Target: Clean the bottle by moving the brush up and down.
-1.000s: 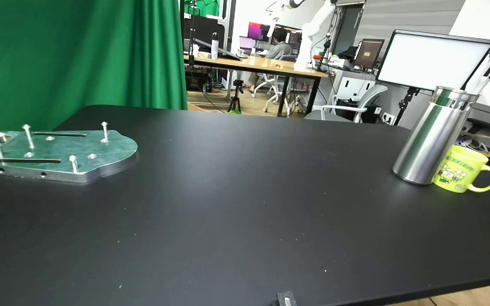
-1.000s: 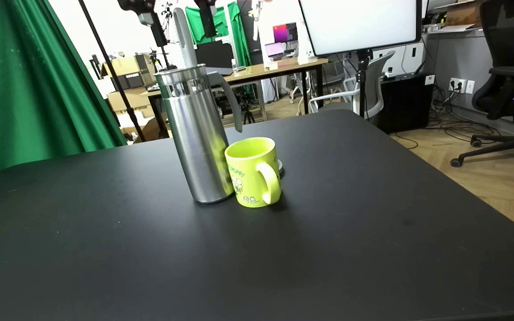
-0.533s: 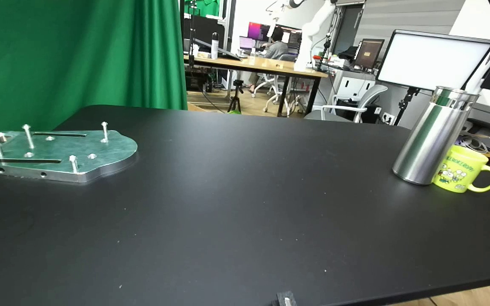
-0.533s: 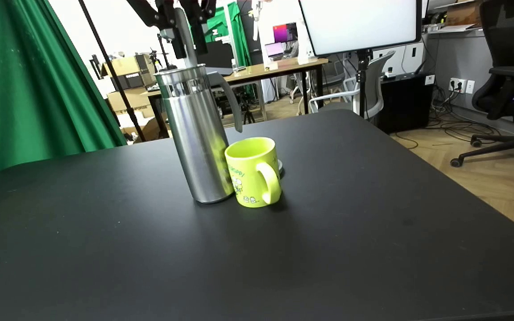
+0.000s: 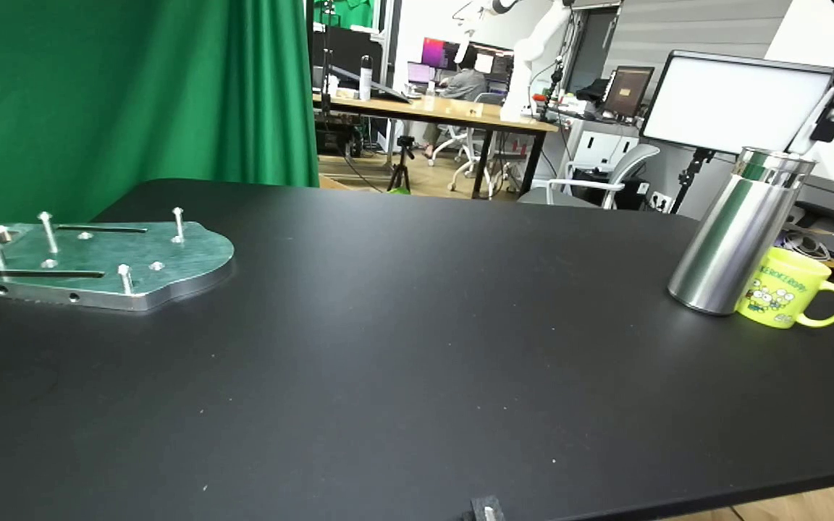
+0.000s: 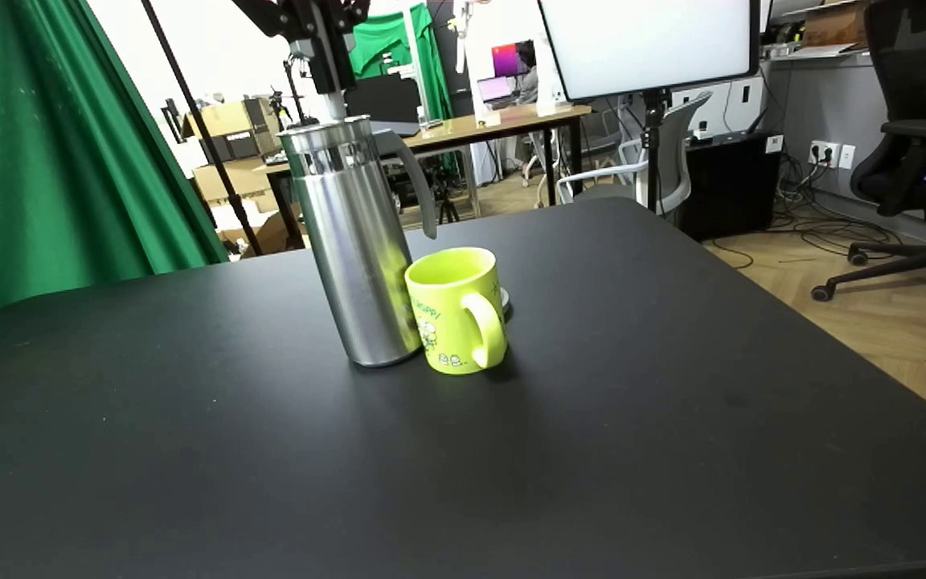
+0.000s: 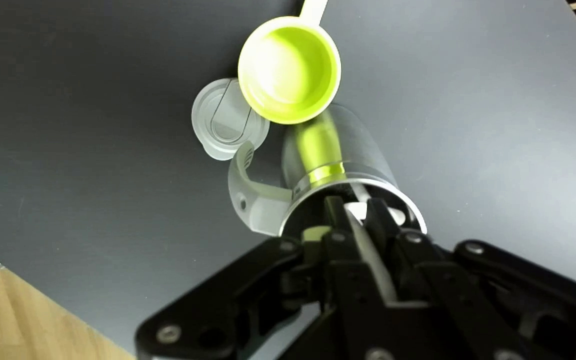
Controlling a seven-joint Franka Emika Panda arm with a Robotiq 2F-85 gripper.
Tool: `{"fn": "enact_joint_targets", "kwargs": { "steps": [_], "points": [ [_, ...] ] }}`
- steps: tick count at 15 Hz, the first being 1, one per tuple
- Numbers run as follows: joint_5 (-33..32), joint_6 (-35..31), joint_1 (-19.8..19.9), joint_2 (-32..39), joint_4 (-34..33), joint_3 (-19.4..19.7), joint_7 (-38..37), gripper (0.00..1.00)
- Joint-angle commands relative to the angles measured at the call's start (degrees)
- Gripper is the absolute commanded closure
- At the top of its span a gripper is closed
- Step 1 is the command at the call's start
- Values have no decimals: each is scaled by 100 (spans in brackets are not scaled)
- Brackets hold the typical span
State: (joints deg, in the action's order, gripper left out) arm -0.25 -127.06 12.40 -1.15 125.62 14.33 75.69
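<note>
The bottle (image 6: 358,257) is a tall silver flask with a grey side handle, upright on the dark table in both exterior views. Its round mouth faces up in the wrist view, with pale parts showing inside. Out of that mouth sticks the brush (image 6: 335,106), a pale grey flat handle whose lower end is hidden in the bottle. Just above the rim, my gripper (image 7: 356,202) has its black fingers shut on the brush, the handle running up between them. In an exterior view the gripper (image 5: 824,129) shows at the right edge, partly out of frame.
A yellow-green mug (image 7: 288,70) stands against or very close to the bottle. Beside both lies a round grey lid (image 7: 228,120). Across the table sits a metal plate with upright bolts (image 5: 120,257). A screen (image 5: 739,101) stands behind the bottle.
My gripper has come down towards the bottle's rim, and its fingers have gone from open on both sides of the brush to shut on it. Bottle and mug have not moved.
</note>
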Motion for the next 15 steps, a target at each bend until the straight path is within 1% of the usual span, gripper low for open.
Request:
{"fn": "enact_joint_targets", "kwargs": {
  "steps": [1, 6, 9, 12, 15],
  "points": [
    [-172, 360, -28, -331, -166, -96, -237, 96],
    [-567, 1071, -127, -870, -489, -203, -256, 96],
    [-706, 1299, -182, -1047, -681, -217, -228, 96],
    [-716, 1373, -196, -903, -812, -162, -263, 96],
    [-658, 1236, -156, -627, -779, -97, -299, 96]
  ]
}}
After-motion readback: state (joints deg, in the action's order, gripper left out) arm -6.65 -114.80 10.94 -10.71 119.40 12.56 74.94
